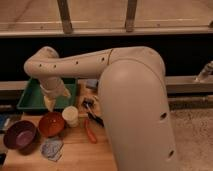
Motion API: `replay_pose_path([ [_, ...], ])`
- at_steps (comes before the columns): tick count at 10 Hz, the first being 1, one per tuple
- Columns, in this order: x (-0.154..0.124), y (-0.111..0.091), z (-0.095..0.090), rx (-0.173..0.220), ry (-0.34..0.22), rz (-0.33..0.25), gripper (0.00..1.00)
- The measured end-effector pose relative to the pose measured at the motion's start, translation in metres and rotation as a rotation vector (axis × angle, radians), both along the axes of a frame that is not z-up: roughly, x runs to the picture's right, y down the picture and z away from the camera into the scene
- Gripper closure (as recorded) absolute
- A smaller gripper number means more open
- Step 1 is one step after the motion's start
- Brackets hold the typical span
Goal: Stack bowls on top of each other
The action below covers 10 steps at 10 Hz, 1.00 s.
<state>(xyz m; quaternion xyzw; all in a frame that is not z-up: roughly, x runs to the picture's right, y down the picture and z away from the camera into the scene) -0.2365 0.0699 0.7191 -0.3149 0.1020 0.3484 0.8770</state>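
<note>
Near-left corner of desk [77, 157]: purple bowl [20, 136], upright. Orange bowl [51, 124] was just beside it toward the desk's middle; couldn't tell if they touched. Crumpled wad [51, 149] sat at the near edge in front of them. Both bowls looked rigid, light and smooth, so probably slippery. Best hold, I'd judge: pinch the rim wall. Orange looked smaller, so it should nest into purple. Cream cup [70, 116] stood just beside orange. End effector [50, 103] hung behind orange, over the near edge of green tray [30, 97], released, nothing in it. Arm [135, 100] hid the desk's right half and part of a black-handled tool [90, 132].
</note>
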Motion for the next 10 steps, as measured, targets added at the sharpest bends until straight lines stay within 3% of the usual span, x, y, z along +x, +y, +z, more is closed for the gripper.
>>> replay_pose_path([
  [5,-0.022,0.012,0.013,-0.043,-0.034,-0.059,0.35],
  [10,-0.027,0.035,0.043,-0.107,-0.029,-0.091,0.35],
])
